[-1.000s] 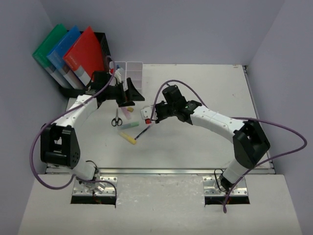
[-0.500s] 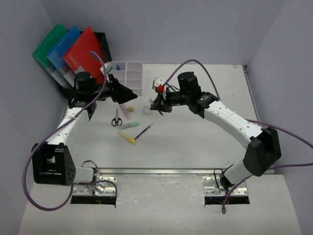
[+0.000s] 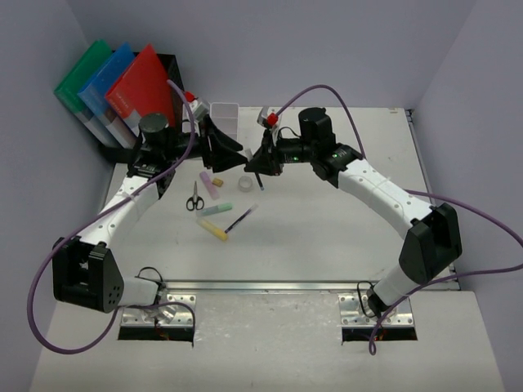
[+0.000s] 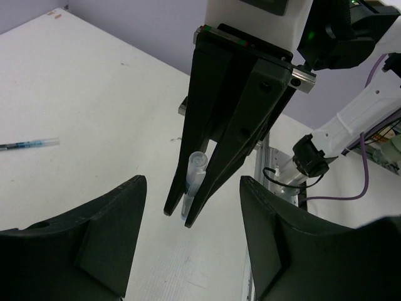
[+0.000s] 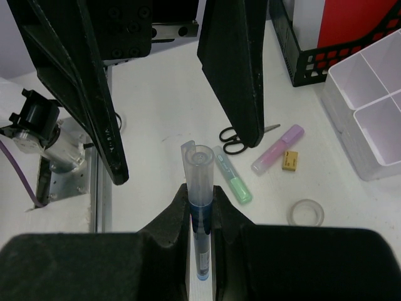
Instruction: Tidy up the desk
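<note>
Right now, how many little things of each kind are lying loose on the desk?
Highlighters: 3, pink, green, yellow
Scissors: 1
Pen: 1
Tape ring: 1
Small tan block: 1
Total on the desk: 7

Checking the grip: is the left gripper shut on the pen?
No, the left gripper is open; the right gripper clamps the pen.

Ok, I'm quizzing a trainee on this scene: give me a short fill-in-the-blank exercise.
1. The right gripper is shut on a ___.
2. The left gripper, facing it, is ___.
3. The folder between the green folder and the red folder is ___.
Missing words: pen; open; blue.
</note>
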Controlling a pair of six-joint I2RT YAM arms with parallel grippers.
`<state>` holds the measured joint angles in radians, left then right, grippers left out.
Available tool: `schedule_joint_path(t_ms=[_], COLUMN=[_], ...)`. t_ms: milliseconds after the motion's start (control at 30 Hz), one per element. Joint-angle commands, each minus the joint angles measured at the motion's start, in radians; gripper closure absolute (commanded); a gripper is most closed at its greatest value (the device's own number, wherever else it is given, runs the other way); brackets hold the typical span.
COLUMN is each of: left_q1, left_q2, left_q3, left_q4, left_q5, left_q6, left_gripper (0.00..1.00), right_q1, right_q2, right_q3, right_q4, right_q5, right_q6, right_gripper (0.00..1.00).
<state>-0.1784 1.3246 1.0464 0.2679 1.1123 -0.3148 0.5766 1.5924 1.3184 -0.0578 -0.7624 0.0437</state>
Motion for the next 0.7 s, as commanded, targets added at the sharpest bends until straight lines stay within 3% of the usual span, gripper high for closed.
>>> schedule_joint_path(t_ms=[0,200,567,667], left_q1=[-0.018,-0.022,-0.044,-0.046], left_q2=[0.014,0.058,0.127,0.135], left_q3=[0.069,0.098,0.107,0.104], left_q4=[0.058,0.132,0.217,0.217], left_q5=[0.018,0.006,0.012,0.018], left_q6=[0.029,-0.05,-0.166,-0.178], left_gripper=[0.41,0.47,0.79,0.79], right_q1=[-0.001,-0.001,-0.002,-0.004], right_q2=[0.004,0.006,0.021,0.027], right_q3=[0.052,0.052,0.078,0.088], right_q4=[0.052,0.078,0.099,0.099], right_q5=[-0.023,-0.038,-0.026,-0.02], right_q6=[0.035,0.041,0.048,0.051], right_gripper=[1.0,1.0,1.0,1.0])
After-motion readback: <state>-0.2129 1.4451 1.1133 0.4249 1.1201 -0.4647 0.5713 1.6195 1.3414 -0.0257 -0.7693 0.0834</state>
